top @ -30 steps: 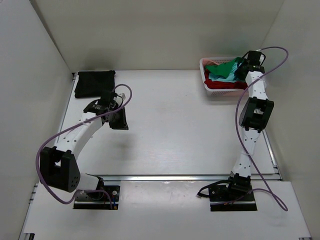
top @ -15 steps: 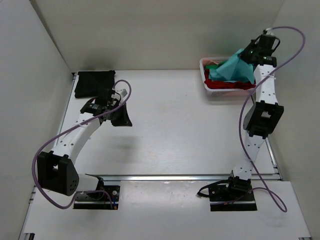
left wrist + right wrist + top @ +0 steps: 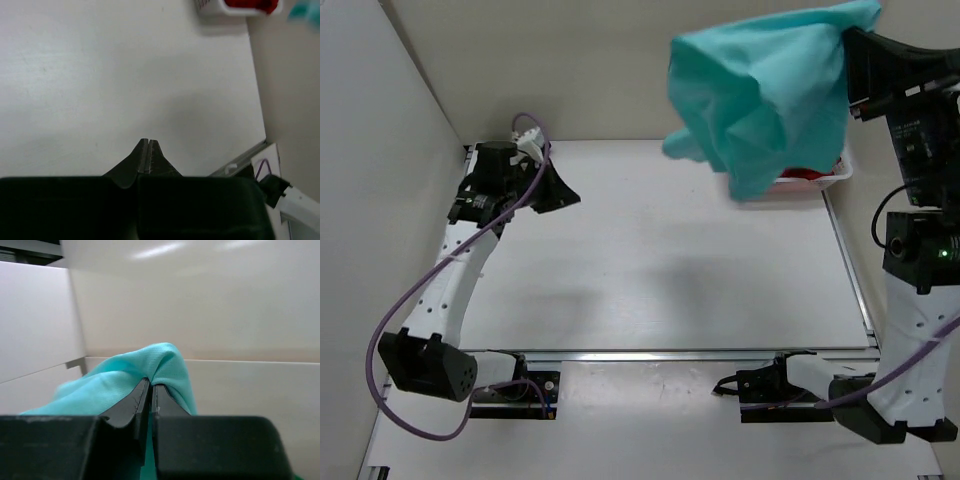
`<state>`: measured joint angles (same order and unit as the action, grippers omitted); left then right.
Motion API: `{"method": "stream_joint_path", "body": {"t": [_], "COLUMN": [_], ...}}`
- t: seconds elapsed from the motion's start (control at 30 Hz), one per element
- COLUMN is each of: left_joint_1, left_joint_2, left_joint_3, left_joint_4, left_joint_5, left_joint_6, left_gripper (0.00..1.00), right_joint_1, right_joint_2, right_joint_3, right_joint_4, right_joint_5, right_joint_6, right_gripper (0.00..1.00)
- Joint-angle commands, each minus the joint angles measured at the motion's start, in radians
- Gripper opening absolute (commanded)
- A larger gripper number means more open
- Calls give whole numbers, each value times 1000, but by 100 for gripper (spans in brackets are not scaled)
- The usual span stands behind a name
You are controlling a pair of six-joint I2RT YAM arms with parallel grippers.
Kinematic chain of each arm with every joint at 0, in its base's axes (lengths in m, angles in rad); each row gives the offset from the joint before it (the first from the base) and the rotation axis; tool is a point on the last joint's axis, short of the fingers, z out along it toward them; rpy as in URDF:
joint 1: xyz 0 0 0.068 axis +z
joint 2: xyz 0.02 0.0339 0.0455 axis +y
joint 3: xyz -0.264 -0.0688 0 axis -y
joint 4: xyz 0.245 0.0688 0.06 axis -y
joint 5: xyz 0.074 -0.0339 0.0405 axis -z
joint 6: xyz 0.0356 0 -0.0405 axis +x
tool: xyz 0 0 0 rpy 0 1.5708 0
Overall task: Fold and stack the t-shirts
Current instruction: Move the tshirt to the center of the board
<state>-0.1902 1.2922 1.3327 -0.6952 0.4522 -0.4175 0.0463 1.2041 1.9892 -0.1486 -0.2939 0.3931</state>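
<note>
A white table walled on three sides, seen from above, with two robot arms mounted at its near edge.

The right gripper (image 3: 848,45) is raised high above the table's far right corner. Its fingers are clenched on a fold of the teal t-shirt (image 3: 770,90); the wrist view shows the two fingertips pressed together with teal cloth pinched between them. The shirt hangs bunched from that single pinch. Its long axis runs downward from the fingers and drifts to the left, and its lowest folds dangle over the white lattice basket (image 3: 840,172). A red t-shirt (image 3: 805,174) lies in that basket.

The left gripper (image 3: 560,195) hovers over the table's (image 3: 670,260) far left side, well apart from the shirt. Its fingers are closed together and hold nothing; its wrist camera shows the tabletop beyond the tips.

The hanging cloth lies below and to the left of the right fingers, and bare tabletop separates it from the left arm. The right arm is the one nearer, and judging from this, spreading the shirt flat would call for carrying it leftward and nearer. The left gripper would have to open to take a free edge.
</note>
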Motion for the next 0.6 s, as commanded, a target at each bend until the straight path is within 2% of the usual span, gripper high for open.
{"method": "stream_joint_path", "body": {"t": [0.0, 0.1, 0.2, 0.23, 0.27, 0.33, 0.37, 0.43, 0.47, 0.53, 0.57], "left_joint_1": [61, 109, 80, 69, 74, 92, 90, 58, 22, -47, -92], "left_joint_2": [-131, -224, -234, -240, -249, -280, -300, -324, -318, -295, -281], "left_joint_3": [89, 66, 36, 2, -18, -123, -148, -228, -259, -308, -351], "left_joint_4": [46, 82, 59, 59, 65, 98, 114, 132, 131, 117, 118], "left_joint_5": [-65, -89, -55, -32, 0, 37, 52, 43, 36, 8, -7], "left_joint_6": [-61, -87, -78, -83, -90, -133, -150, -158, -156, -153, -149], "left_gripper": [0, 3, 5, 29, 49, 51, 53, 56, 59, 67, 71], "right_joint_1": [17, 84, 200, 243, 263, 331, 348, 406, 421, 406, 380], "right_joint_2": [48, 78, 178, 240, 282, 462, 516, 676, 696, 680, 645], "right_joint_3": [-153, -269, -311, -313, -285, -207, -117, 17, 54, 31, -11], "right_joint_4": [-49, -77, -153, -179, -240, -366, -496, -700, -716, -718, -714], "right_joint_5": [-31, -76, -80, -94, -125, -157, -162, -82, -21, 24, 24], "right_joint_6": [41, 52, 14, -6, -7, -31, -75, -133, -151, -154, -143], "right_gripper": [0, 0, 0, 0, 0, 0, 0, 24, 39, 52, 54]}}
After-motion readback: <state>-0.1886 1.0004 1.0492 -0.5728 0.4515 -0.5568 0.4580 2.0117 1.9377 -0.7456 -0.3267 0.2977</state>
